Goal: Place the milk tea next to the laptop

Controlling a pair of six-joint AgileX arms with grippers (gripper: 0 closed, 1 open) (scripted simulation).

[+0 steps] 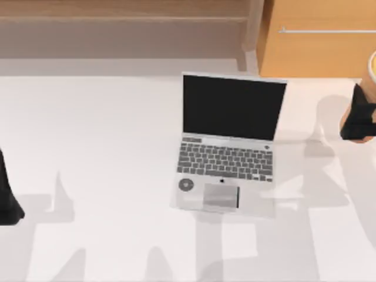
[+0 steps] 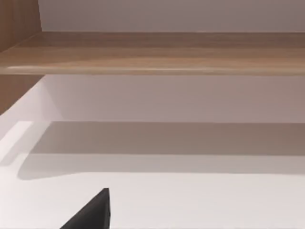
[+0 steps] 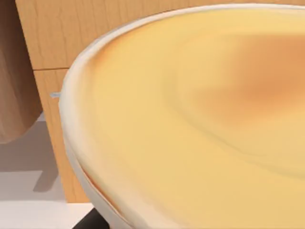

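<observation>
A: Milk tea point(image 3: 190, 124) sat right up against the right wrist camera, creamy top and pale rim across most of that view.

B: Where was it from the top view?

A: About 2 o'clock, at the table's point(image 1: 106, 147) far right edge. Just a sliver of cup point(image 1: 372, 67) with the right gripper point(image 1: 359, 117) directly below it, dark against tan.

B: Jaws?

A: Couldn't see the jaws themselves, so I can't tell whether they were clamped. Cup looked carried, going by how close it rode to the wrist camera, but that's a judgement.

B: Step?

A: Transport, I'd say. Cup was well apart from the laptop point(image 1: 228, 141), which stood open mid-table, black screen toward 12 o'clock, keyboard and trackpad toward 6.

B: Next move?

A: Would call for bringing the cup in toward 9 o'clock, keeping it upright, lowering onto bare table just beside the laptop's right side, without nudging the screen.

B: Right arm pose?

A: Reached in from the right edge, wrist beside the cup.

B: Left?

A: Left gripper point(image 1: 9, 197) parked at 9 o'clock, left edge. Jaw state unclear there too.
</observation>
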